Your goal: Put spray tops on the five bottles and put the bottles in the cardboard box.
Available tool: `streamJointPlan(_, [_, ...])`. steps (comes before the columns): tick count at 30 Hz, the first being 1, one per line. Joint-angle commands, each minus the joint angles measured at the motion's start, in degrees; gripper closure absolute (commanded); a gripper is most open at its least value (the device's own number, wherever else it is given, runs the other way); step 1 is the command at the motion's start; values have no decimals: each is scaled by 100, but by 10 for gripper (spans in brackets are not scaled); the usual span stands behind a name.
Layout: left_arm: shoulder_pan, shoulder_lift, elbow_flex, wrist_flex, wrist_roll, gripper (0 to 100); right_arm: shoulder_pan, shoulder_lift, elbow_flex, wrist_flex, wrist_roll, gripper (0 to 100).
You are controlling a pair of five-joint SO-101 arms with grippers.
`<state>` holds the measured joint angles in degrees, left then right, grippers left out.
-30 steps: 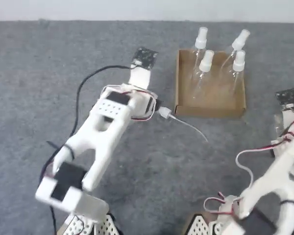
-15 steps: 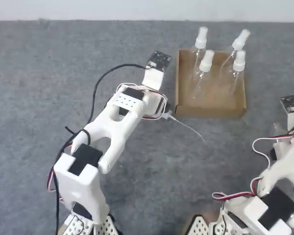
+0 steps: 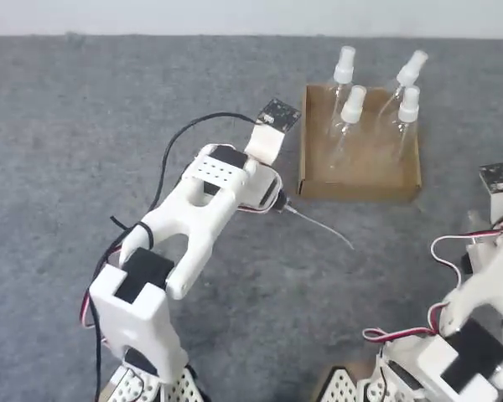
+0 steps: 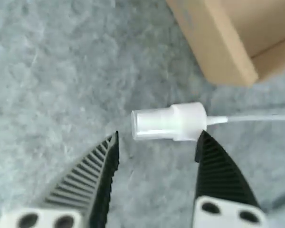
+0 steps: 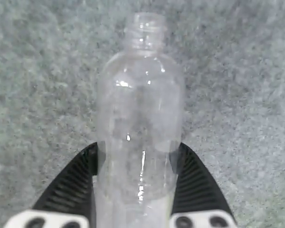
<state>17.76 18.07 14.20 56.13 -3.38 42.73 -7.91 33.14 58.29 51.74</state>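
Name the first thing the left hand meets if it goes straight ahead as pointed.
Probably the loose spray top, lying just ahead of the left hand; the cardboard box lies farther on.

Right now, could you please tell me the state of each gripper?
Left gripper: open, fingers either side of the spray top, not gripping it.
Right gripper: closed on the uncapped bottle.

We are finding no readable text, label, number or sign on the cardboard box, the capped bottles, the uncapped bottle or the spray top.
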Motion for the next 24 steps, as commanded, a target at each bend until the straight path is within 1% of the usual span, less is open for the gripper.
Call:
streamJointPlan(1, [-237,-229,-101,123,-79,769,66,-92,-404,-48,70,983])
streamJointPlan(4, [-360,-633,-92,35,273,769,66,-92,-404,-75,70,983])
streamJointPlan(7, [-325,-1002,-92,-97,563,769,48,-92,-404,-75,70,983])
streamJointPlan(12, [-185,-1125,-84,-519,1248,769,48,-84,-404,-57,70,983])
streamJointPlan(17, [26,-862,-110,-826,1670,769,48,-92,-404,-48,70,983])
streamJointPlan(22, [35,-202,-101,-914,1881,769,57,-92,-404,-40,70,982])
streamJointPlan(24, [26,-62,-101,-905,1855,769,57,-92,-404,-40,70,982])
